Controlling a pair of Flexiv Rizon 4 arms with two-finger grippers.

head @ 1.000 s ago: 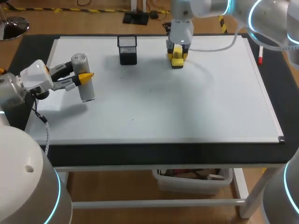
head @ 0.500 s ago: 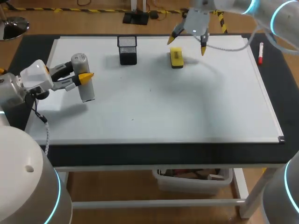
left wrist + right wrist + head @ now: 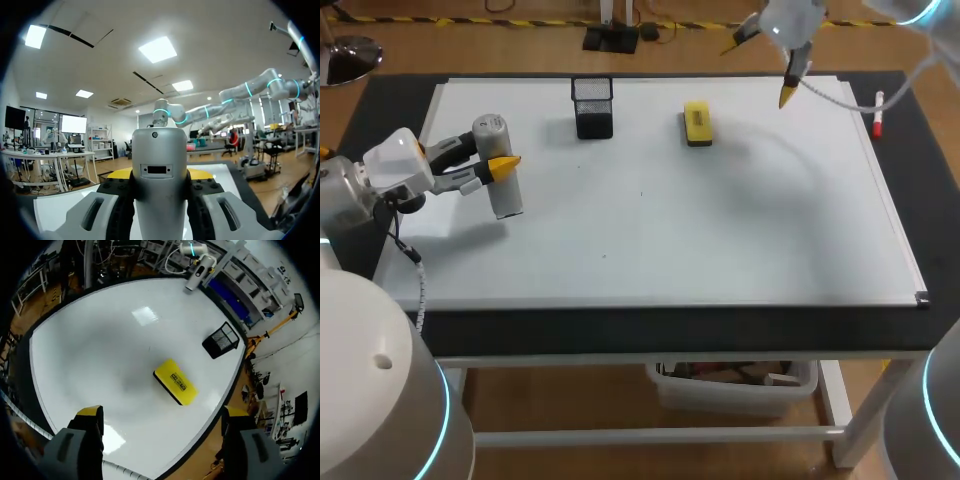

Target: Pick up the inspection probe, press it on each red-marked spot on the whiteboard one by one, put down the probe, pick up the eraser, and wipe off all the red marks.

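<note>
My left hand (image 3: 503,166) gripped the probe (image 3: 507,200) at the frame's left; my right hand (image 3: 758,72) hung wide open and empty, upper right of the eraser (image 3: 697,124).

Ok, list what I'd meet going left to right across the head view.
probe → black mesh holder → eraser → right gripper → red marker

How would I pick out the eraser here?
On the big white whiteboard, look near its far edge. Right of the black mesh cup lies a flat rectangular block, the only thing lying there with a yellow top.
</note>
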